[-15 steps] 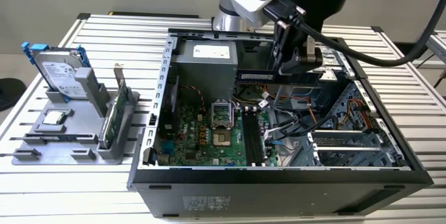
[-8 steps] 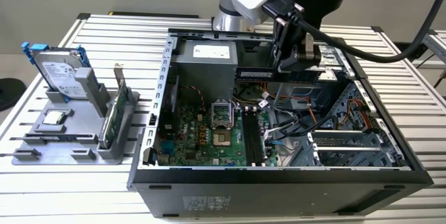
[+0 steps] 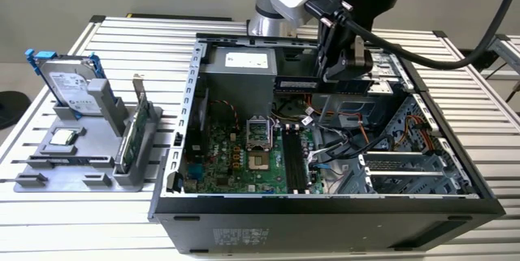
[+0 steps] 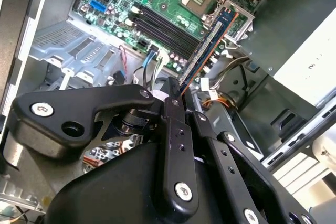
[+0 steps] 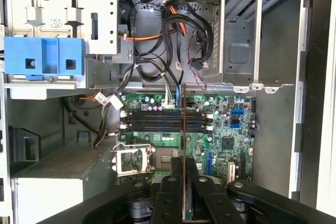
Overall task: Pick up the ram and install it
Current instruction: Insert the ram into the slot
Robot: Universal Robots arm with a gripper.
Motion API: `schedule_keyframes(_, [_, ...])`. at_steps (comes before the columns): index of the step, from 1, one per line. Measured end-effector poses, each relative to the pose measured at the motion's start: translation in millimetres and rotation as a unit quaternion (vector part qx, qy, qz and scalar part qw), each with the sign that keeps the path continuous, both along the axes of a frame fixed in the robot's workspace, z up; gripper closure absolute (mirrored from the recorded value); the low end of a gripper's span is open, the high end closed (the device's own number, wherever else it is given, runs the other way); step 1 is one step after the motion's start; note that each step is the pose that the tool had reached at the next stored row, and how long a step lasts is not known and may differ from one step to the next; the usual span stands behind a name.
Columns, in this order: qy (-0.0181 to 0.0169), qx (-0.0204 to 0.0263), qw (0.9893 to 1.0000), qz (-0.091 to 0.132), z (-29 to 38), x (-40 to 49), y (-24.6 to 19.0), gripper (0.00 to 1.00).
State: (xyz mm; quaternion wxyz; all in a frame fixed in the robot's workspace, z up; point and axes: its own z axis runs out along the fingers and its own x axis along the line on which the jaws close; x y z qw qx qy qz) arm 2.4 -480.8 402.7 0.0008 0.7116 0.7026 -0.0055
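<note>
My gripper (image 3: pixel 344 77) hangs over the open computer case (image 3: pixel 325 205), shut on the ram (image 3: pixel 298 83), which juts sideways from the fingers above the motherboard. In the second wrist view the ram (image 4: pixel 210 43) is a long dark stick with an orange edge, running out from between the black fingers (image 4: pixel 173 109) towards the black memory slots (image 4: pixel 164 24). The first wrist view shows the ram (image 5: pixel 184 129) edge-on, crossing above the memory slots (image 5: pixel 152 121) beside the processor socket (image 5: pixel 132 160). Stick and slots are apart.
At the exterior view's left, a grey holder (image 3: pixel 81 179) carries a silver hard drive with blue rails (image 3: pixel 72 84), a green expansion card (image 3: pixel 135 128) and a small chip (image 3: pixel 65 138). Cables (image 5: pixel 173 35) and drive cages (image 3: pixel 402 170) crowd the case.
</note>
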Motion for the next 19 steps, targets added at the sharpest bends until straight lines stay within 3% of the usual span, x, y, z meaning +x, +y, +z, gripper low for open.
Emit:
schedule_keyframes(10, [0.0000, -0.0001, 1.0000, 0.000, -0.1, 0.0, 5.3, 1.00])
schedule_keyframes(19, [0.0000, 0.0000, 1.0000, 0.000, -0.5, 0.0, 18.2, 1.00])
